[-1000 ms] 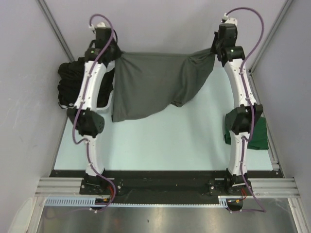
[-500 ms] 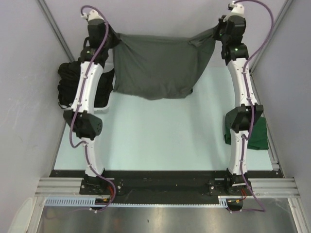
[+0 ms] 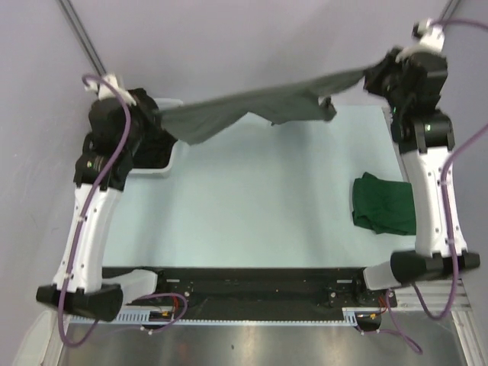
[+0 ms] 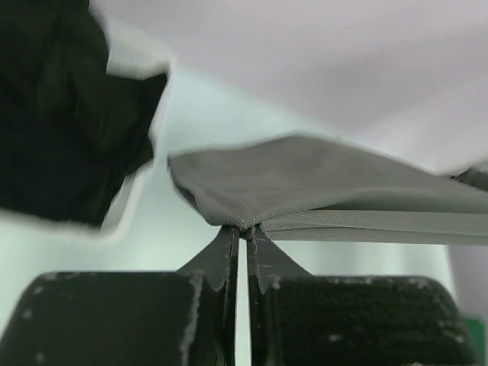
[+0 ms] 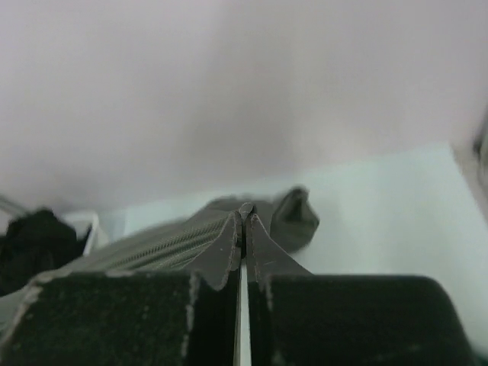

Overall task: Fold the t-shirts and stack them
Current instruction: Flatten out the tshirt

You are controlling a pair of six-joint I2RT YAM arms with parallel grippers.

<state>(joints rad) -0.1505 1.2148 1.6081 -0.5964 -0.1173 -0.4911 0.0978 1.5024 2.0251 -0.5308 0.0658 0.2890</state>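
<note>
Fabric of the grey shirt (image 3: 252,110) hung stretched nearly flat in the air above the far side of the table (image 3: 252,213), between the two arms. The left gripper (image 4: 242,232) and the right gripper (image 5: 244,221) were each clamped tight on one edge of it. The green shirt (image 3: 385,204) lay on the table beside the right arm.

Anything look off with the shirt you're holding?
The grey t-shirt, stretched in the air between the left gripper and right gripper, hangs unevenly: a bunched flap droops near the right end.
</note>
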